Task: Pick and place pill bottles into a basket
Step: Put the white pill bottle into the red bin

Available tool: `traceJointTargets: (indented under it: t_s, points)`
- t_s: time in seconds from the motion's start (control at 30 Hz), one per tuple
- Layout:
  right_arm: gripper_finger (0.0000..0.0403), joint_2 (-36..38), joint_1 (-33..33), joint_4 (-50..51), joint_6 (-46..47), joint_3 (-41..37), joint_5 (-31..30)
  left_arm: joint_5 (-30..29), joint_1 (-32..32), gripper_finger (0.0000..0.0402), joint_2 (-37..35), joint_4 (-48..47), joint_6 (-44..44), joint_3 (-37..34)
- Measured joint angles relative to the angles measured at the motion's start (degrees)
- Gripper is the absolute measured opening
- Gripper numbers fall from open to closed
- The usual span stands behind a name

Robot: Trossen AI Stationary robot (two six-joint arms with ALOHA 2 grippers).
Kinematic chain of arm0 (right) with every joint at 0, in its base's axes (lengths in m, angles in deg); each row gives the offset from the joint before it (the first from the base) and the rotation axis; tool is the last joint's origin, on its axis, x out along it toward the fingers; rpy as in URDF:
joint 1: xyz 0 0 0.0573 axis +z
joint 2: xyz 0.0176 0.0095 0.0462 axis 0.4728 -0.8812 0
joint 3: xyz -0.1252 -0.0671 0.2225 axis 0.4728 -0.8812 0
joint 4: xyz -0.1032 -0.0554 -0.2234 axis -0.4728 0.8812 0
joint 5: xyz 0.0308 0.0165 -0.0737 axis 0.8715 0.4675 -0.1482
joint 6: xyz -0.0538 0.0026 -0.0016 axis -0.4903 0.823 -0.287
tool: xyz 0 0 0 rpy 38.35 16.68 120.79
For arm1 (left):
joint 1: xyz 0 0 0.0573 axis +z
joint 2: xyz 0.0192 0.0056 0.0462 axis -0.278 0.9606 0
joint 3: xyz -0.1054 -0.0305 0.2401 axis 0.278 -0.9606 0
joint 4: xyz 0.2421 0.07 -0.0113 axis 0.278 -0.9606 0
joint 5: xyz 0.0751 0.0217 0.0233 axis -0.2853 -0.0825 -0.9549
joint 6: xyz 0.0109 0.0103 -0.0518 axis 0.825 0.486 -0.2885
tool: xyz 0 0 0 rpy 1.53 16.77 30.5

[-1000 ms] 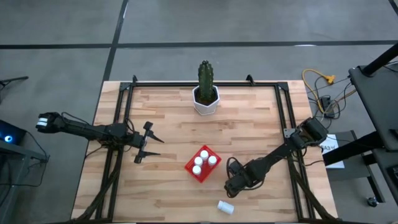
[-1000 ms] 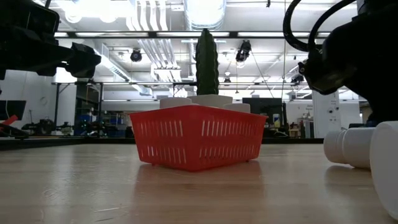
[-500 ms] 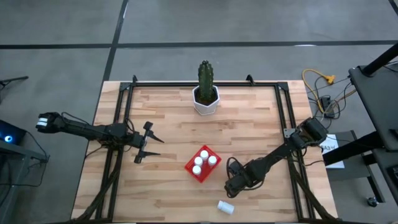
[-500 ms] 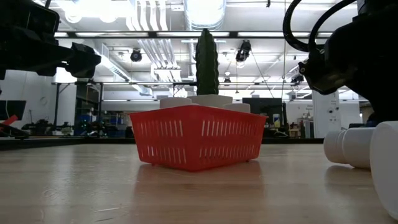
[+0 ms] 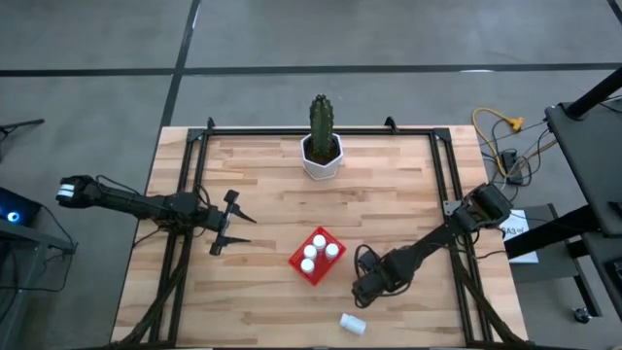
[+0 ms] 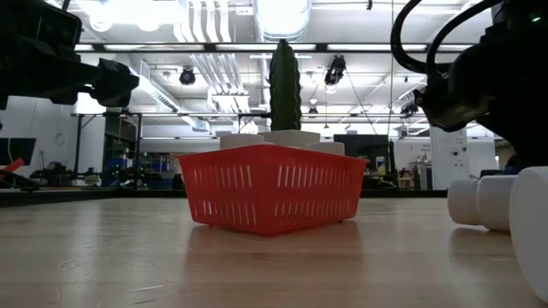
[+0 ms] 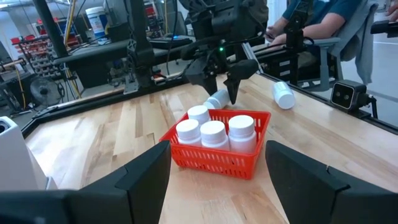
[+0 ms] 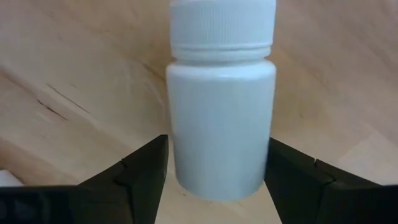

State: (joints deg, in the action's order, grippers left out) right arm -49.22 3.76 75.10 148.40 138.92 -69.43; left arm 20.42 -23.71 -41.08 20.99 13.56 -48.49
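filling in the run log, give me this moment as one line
right gripper: open around lying pill bottle | left gripper: open, waiting left of basket | basket: four bottles inside | another bottle on table

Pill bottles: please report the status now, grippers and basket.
Right gripper open, straddling a lying pill bottle beside the red basket. Left gripper open, waiting left of basket. Four bottles inside, one loose near the front edge.

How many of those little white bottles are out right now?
6 visible: four standing in the red basket, at and; one lying under the right claw at; one lying near the table edge. More may be hidden.
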Motion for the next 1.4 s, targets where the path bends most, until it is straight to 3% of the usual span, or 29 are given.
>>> traceJointTargets:
  t_s: [0.6, 1.0, 1.4]
  points:
    - [0.0232, 0.0, -1.1, 0.0, -1.8, 0.0, -0.3, 0.0, 0.0, 0.0244, 0.0, 0.0, 0.0, 0.0]
    - [0.0161, 0.1, -1.3, 0.4, -2.6, -0.1, 2.3, 0.0, 0.0, 0.0244, 0.0, 0.0, 0.0, 0.0]
    - [0.0161, 0.1, -1.5, 0.9, -4.6, 0.5, 2.6, 0.3, 0.0, 0.0244, 0.0, 0.0, 0.3, 0.0]
